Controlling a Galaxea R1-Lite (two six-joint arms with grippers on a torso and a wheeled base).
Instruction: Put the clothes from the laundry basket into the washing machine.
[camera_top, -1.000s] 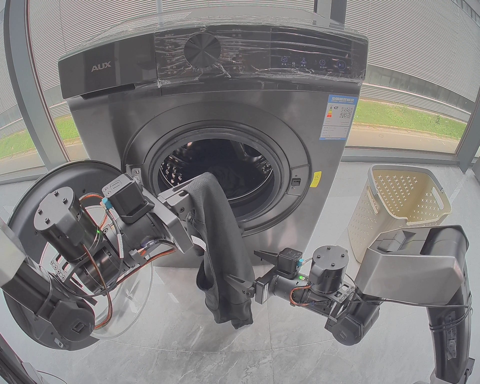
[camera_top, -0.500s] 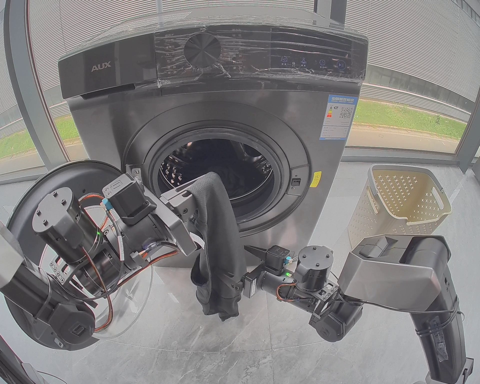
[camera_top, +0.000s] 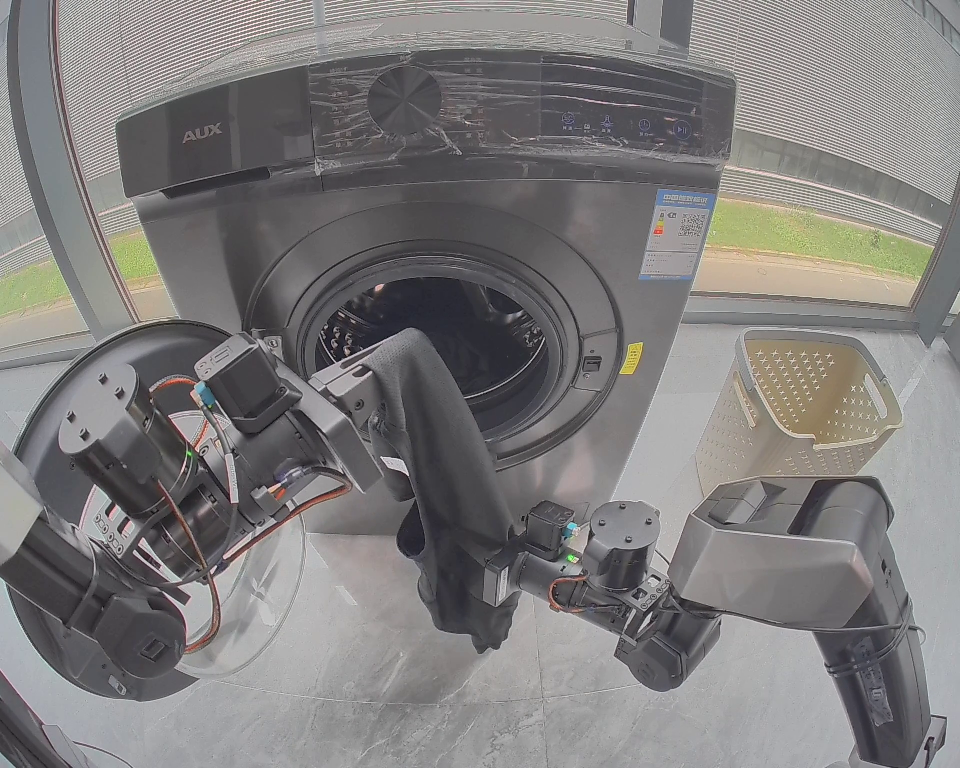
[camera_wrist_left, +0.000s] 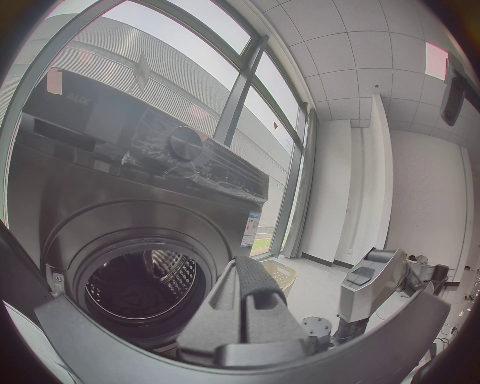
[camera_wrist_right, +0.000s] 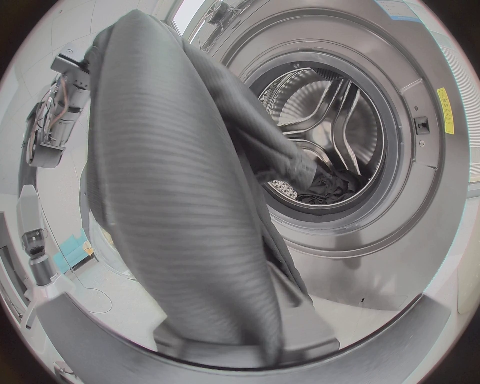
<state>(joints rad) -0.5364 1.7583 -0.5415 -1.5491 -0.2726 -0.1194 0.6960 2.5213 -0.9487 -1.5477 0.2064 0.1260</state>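
Observation:
A dark grey garment (camera_top: 440, 470) hangs in front of the washing machine (camera_top: 420, 225), whose round opening (camera_top: 440, 350) shows dark clothes (camera_wrist_right: 330, 187) lying in the drum. My left gripper (camera_top: 372, 385) is shut on the garment's top end, level with the opening's lower left rim; in the left wrist view the cloth (camera_wrist_left: 255, 275) runs up between its fingers (camera_wrist_left: 270, 320). My right gripper (camera_top: 492, 582) sits low, pressed into the garment's hanging lower part. In the right wrist view the garment (camera_wrist_right: 175, 200) drapes over that gripper and hides it.
The washer door (camera_top: 150, 360) stands swung open on the left, behind my left arm. A cream laundry basket (camera_top: 810, 400) stands on the tiled floor right of the machine, with no clothes showing in it. Glass window walls run behind the machine.
My right gripper has moved left into the garment's lower part, and the hem now swings toward it. My left gripper has held the top end nearly in place.

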